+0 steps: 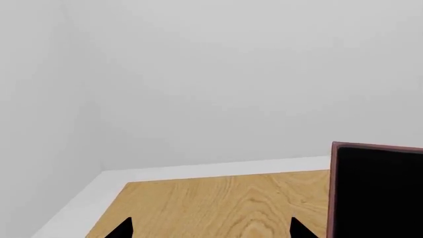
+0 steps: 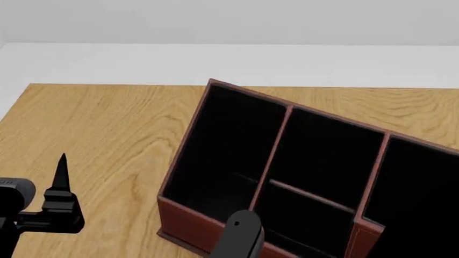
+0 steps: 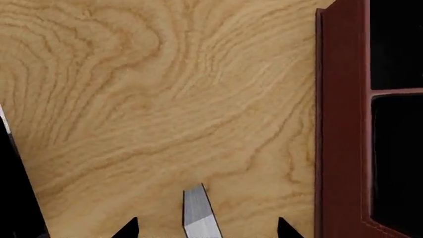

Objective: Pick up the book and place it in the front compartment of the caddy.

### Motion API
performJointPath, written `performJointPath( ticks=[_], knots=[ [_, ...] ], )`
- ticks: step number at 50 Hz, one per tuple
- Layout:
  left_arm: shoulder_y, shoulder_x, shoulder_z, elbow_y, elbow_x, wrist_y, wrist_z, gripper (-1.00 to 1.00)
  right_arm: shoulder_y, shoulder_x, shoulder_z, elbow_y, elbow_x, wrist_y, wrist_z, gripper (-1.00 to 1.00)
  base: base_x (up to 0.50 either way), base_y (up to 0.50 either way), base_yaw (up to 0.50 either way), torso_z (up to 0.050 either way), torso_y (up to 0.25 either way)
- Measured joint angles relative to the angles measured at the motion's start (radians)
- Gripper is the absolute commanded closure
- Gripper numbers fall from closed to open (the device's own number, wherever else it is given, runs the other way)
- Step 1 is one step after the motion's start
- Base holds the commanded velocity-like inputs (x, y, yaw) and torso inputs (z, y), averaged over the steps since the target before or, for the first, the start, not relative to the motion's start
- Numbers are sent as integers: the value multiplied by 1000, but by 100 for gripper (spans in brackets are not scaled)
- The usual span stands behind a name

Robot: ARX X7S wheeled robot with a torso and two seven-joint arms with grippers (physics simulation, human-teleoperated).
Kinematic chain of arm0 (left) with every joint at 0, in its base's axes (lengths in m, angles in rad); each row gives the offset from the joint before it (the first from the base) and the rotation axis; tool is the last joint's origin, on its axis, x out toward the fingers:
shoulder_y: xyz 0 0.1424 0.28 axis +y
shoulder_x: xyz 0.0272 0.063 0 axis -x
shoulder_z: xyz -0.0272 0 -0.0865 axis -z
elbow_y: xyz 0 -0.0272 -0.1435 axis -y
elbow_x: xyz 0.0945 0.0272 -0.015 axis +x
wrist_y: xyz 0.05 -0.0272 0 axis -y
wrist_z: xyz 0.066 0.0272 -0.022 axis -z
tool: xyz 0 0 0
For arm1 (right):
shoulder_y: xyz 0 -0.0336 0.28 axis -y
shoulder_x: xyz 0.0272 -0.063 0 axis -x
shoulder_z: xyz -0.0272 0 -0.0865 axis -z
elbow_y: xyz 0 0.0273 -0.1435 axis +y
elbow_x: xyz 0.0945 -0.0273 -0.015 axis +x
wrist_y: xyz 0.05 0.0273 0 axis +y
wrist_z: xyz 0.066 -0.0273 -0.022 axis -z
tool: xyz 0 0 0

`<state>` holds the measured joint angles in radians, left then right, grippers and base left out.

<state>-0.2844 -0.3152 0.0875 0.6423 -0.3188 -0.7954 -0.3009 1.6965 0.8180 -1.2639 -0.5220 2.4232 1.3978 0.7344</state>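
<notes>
Right hand [image 3: 206, 229]: fingertips apart, over bare bench [image 3: 132, 99] just beside the caddy [image 3: 340, 124] outer wall. A thin grey-white sliver [image 3: 197, 210] sits between the fingertips, touching neither. A black slab with a white edge [image 3: 17, 188] lies further from the caddy. Can't tell which is the book. Left hand [image 1: 211, 230]: fingertips apart, nothing between them, near the caddy's end.

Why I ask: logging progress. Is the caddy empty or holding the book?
Empty where visible: the caddy shows only black interior in its compartments; its right end is cropped, cannot tell there.
</notes>
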Motion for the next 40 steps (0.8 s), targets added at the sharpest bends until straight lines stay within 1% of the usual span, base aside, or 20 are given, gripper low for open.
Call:
performJointPath(
  ticks=[20, 40],
  knots=[
    [-7, -2, 4, 14, -10, -17, -14, -100, -88, 49, -9, -11, -69, -1, -25, -100, 0, 0, 0, 0, 0],
    [-10, -5, 8, 21, -20, -25, -25, -100, -156, 66, -5, 38, -192, 53, -91, -100, 0, 0, 0, 0, 0]
  ],
)
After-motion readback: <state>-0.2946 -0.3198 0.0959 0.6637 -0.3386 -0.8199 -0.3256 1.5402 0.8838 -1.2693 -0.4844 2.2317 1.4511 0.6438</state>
